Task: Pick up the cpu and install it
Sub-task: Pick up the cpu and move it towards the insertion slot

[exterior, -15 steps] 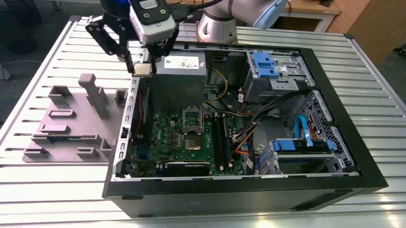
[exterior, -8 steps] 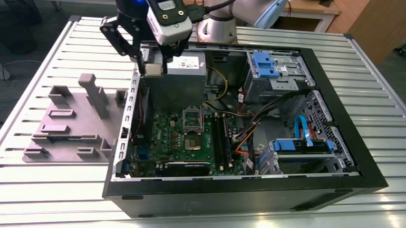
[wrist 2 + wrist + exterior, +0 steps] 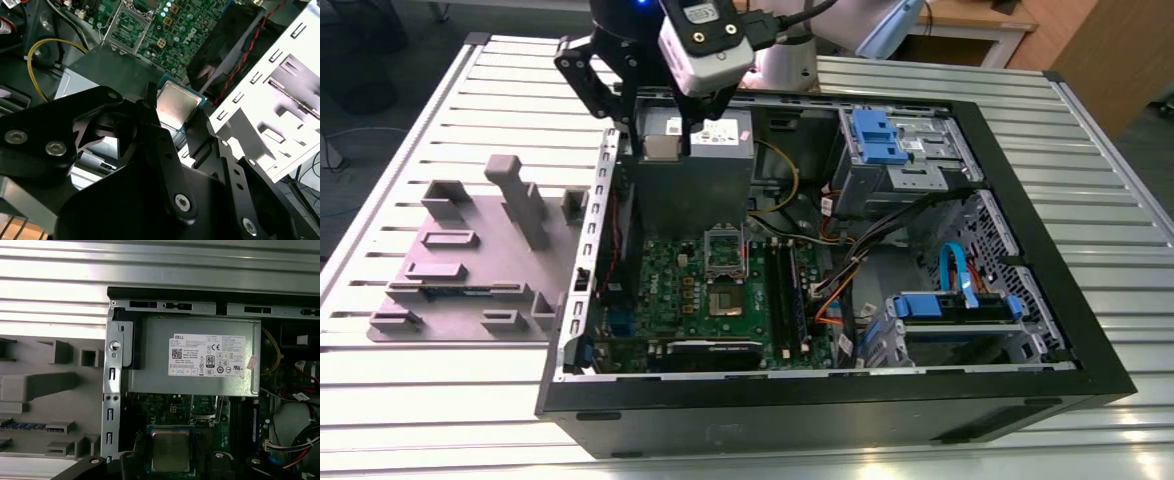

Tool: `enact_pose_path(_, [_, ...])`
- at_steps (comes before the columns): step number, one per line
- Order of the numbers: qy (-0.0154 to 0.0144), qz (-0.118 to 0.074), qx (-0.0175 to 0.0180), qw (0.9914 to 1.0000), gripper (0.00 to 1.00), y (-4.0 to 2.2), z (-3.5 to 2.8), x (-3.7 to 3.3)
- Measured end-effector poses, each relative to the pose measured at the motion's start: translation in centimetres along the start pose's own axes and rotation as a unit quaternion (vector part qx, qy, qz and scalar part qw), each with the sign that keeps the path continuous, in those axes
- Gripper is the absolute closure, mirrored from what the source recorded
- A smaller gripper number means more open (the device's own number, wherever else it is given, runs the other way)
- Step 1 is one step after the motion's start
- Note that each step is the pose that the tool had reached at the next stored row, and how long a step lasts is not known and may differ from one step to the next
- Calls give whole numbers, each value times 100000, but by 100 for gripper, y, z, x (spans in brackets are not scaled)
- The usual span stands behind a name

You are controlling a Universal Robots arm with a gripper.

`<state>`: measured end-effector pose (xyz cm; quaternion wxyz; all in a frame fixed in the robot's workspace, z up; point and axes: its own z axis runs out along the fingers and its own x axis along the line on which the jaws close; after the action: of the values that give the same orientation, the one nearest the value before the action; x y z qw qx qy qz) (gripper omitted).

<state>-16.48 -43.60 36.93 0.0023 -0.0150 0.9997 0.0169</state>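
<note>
The pincer (image 3: 176, 120) pinches the cpu (image 3: 178, 104) by opposite edges, silvery top showing, over the grey power supply (image 3: 195, 357) at the 11 o'clock corner of the case (image 3: 827, 395) (exterior view). The socket (image 3: 727, 298) lies toward 5 o'clock. Such a thin edge grip could let the chip tilt and seat skewed, damaging contacts.

The hand (image 3: 176, 111), clamped on the cpu (image 3: 175, 102), hangs over the grey power-supply box (image 3: 700, 170), which fills the corner of the open case (image 3: 854, 400) beneath it. Just beside that box the socket (image 3: 724, 248) on the motherboard (image 3: 680, 295) lies open from above. The approach is hemmed in by the case's metal side wall (image 3: 600, 230) on the exterior view's left, and by memory slots (image 3: 781, 285) and loose cables (image 3: 854, 262) on the right.
</note>
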Motion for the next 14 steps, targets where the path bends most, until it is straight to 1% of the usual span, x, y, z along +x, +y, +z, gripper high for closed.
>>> enact_pose_path(9, [-3,0,-2,100000,53,-3,1,-106])
enact_pose_path(14, [-2,1,0,100000,53,-6,1,-201])
